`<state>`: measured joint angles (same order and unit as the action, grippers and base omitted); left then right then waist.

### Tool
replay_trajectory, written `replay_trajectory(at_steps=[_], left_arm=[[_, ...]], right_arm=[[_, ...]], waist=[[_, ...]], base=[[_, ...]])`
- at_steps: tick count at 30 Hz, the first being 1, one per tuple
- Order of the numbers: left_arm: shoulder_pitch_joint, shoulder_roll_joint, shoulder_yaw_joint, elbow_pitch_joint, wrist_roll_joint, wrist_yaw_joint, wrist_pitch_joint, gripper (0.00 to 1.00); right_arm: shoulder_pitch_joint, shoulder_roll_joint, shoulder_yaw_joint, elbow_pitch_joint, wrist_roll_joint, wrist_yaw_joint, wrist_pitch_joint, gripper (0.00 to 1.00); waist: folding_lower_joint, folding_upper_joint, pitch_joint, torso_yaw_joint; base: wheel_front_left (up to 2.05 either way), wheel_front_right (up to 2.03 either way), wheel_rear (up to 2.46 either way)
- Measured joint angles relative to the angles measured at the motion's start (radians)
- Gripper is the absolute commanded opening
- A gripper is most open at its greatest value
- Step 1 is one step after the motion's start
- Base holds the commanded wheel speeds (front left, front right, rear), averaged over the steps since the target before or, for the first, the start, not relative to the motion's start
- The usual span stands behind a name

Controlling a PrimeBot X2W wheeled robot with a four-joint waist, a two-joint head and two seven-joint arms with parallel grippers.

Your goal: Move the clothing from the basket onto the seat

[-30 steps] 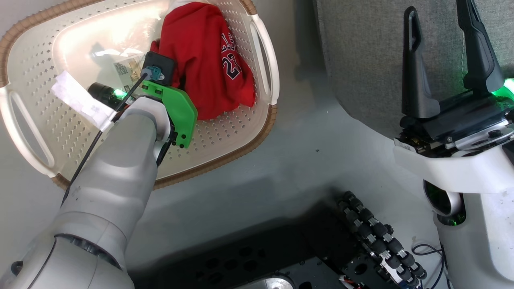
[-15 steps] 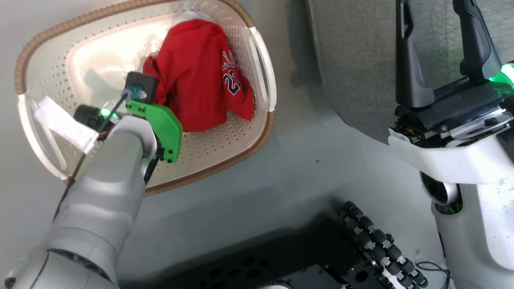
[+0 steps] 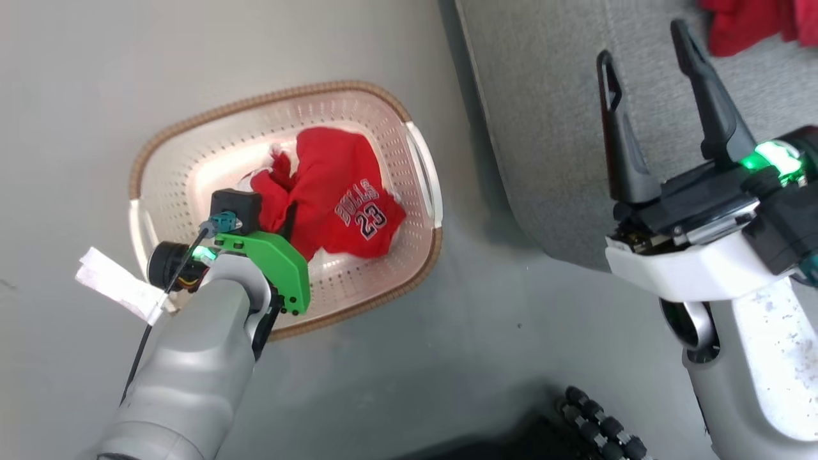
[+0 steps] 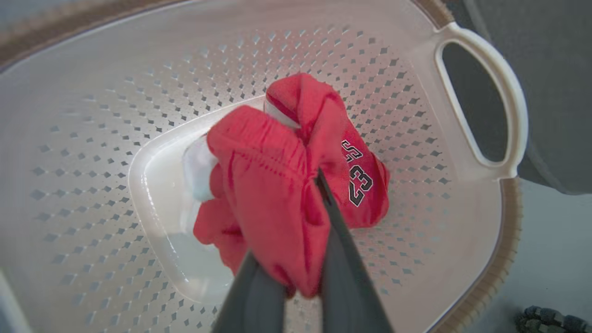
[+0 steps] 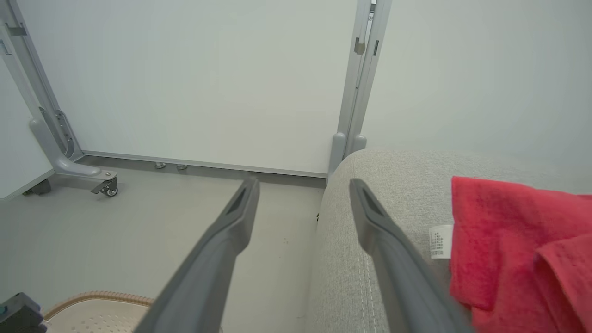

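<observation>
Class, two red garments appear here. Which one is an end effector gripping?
The numbered red garment in the basket, pinched by the left end effector; the other garment lies free on the seat.

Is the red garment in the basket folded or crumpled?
Crumpled: the red garment is bunched in the basket, pinched by the left gripper.

1. The head view looks steeply down from high up: basket [image 3: 281, 96] left of centre, seat [image 3: 543, 128] upper right, floor [image 3: 447, 332] between.
2. The left wrist view sits close inside the basket [image 4: 92, 115], looking down along the left gripper [image 4: 285, 212] at a red garment [image 4: 263, 185].
3. The right wrist view faces nearly level past the right gripper [image 5: 304, 181], over the seat's [image 5: 397, 185] edge toward a wall [image 5: 208, 69].
4. All three share the basket [image 5: 83, 312]; head and right wrist views also share the seat.
</observation>
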<state>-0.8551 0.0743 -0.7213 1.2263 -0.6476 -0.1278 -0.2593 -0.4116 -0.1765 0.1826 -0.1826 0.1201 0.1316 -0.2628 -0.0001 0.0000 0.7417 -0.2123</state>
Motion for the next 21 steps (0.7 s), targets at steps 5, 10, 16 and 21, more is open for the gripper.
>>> replay_trajectory(at_steps=[5, 10, 16, 21], left_arm=[[0.078, 0.04, 0.07, -0.185, 0.056, 0.02, -0.003, 0.0], [0.188, 0.065, 0.154, -0.334, 0.138, 0.032, -0.003, 0.0], [0.324, 0.069, 0.256, -0.464, 0.226, 0.031, -0.003, 0.0], [0.412, 0.07, 0.321, -0.588, 0.321, 0.027, -0.003, 0.0]], right_arm=[[0.056, -0.009, 0.011, 0.038, 0.002, 0.0, 0.0, 1.0], [0.107, -0.015, 0.025, 0.072, 0.009, 0.0, 0.0, 1.0], [0.169, -0.016, 0.044, 0.107, 0.019, 0.0, 0.0, 1.0], [0.208, -0.011, 0.058, 0.125, 0.027, 0.0, 0.0, 1.0]], waist=[[0.0, 0.0, -0.115, 0.021], [0.0, 0.0, -0.227, 0.043], [-0.0001, 0.0, -0.362, 0.068], [-0.0001, 0.0, -0.47, 0.087]], base=[[0.0, 0.0, 0.0], [0.0, 0.0, 0.0], [0.0, 0.0, 0.0], [0.0, 0.0, 0.0]])
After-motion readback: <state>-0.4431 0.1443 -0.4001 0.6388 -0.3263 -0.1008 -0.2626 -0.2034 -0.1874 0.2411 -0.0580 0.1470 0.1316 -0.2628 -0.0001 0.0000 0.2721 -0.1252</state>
